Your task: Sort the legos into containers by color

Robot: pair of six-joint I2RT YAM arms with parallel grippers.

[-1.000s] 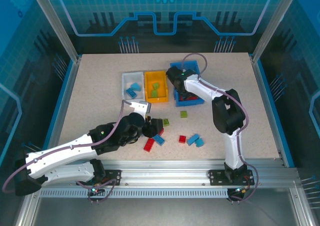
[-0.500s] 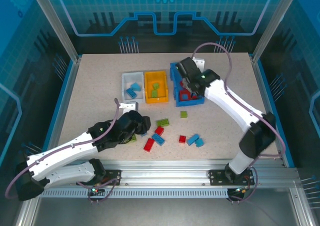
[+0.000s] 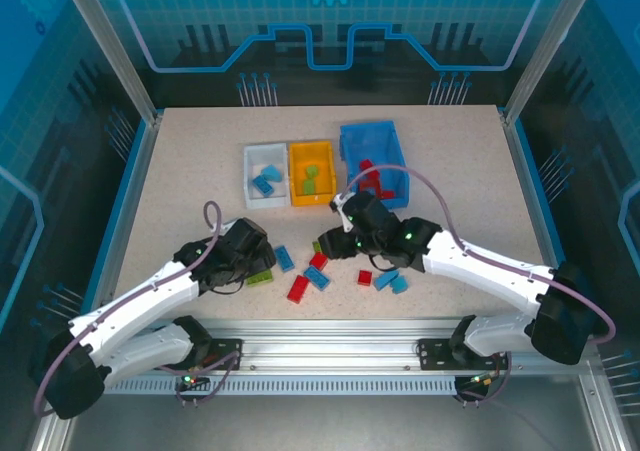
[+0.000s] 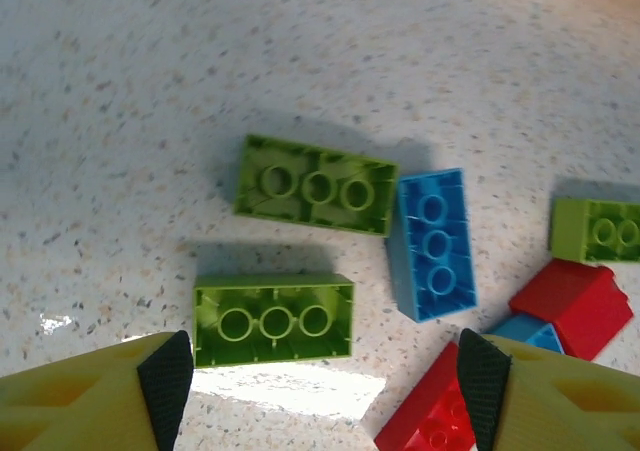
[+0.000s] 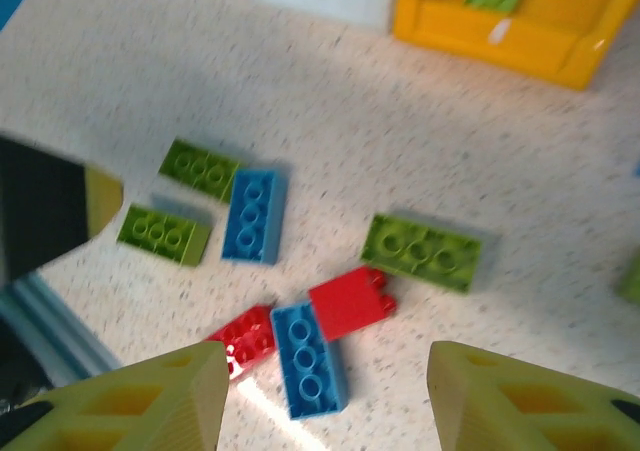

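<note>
Left hand (image 4: 325,379) is wide open and holds nothing; its pads (image 4: 165,376) sit bare at the bottom corners of the wrist view. My target is the near green brick (image 4: 273,321), flat on the tabletop (image 4: 120,81), just above the line between the fingertips and closer to the left pad. Its long axis runs left-right in frame, the same way the jaws close, so a straight drop would pinch it end to end. I judge the gap is wide enough for that, but turning the wrist to take the short sides looks safer. A second green brick (image 4: 315,184) lies just beyond, roughly parallel. A blue brick (image 4: 432,243) stands upright in frame to the right, near it but apart.

Right hand (image 5: 325,399) is also open and empty, above a blue brick (image 5: 308,359) and red bricks (image 5: 350,301) low centre. So the left arm is the nearer one for the greens. The yellow bin (image 3: 294,181), with green pieces inside, lies up and right of the left hand in the top view.
</note>
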